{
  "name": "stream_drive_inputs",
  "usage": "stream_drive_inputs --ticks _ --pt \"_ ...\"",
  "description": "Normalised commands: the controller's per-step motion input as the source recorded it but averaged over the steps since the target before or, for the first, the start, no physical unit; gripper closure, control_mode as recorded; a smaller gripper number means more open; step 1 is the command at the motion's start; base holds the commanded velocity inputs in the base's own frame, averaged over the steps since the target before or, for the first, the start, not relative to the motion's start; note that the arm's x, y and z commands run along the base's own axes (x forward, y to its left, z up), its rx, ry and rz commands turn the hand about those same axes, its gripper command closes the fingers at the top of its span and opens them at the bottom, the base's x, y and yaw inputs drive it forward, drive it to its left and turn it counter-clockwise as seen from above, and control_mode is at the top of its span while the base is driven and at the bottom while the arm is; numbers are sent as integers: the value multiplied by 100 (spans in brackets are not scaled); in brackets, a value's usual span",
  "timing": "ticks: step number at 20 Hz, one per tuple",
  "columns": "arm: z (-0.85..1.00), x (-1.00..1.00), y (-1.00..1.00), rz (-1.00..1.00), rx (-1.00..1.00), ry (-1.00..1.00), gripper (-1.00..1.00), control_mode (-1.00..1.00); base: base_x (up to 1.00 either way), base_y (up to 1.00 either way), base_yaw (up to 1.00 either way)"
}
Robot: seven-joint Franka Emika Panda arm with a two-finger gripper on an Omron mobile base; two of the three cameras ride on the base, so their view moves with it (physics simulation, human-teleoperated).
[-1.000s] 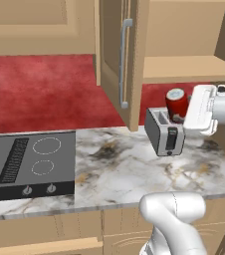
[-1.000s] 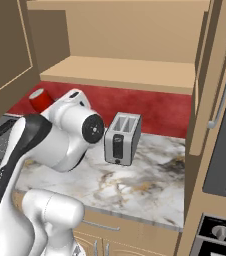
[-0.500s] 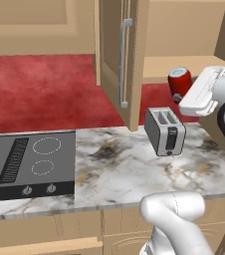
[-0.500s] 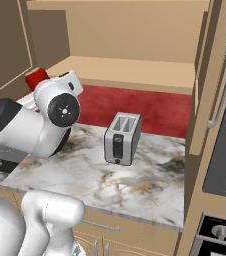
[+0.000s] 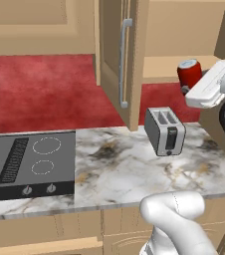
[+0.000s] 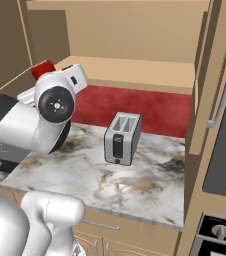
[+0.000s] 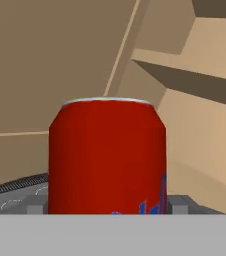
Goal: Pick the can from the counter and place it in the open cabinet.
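Can (image 5: 189, 73) clamped in end effector (image 7: 107, 205) at cabinet (image 5: 171, 67) shelf, its base and fingertips mostly hidden.

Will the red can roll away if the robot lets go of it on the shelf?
Probably not, if it is set down upright: the can has a flat silver top and stands straight in the tool now. Tipped on its round side, it would likely roll along the flat shelf. Its smooth sides also look slippery.
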Motion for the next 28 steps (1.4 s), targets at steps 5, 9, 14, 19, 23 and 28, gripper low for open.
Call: stream_drive_inputs --ticks 5,9,14,19,23,28 --pt "6 0 -31 -8 0 -1 100 -100 0 0 0" --pt "30 0 -25 -7 2 0 100 -100 0 0 0" --pt "37 1 -2 -11 2 -1 100 -100 0 0 0" --pt "7 1 0 -19 0 -1 100 -100 0 0 0" --pt "0 1 0 -25 1 -2 100 -100 0 0 0" --pt "0 1 -3 -23 14 -5 100 -100 0 0 0"
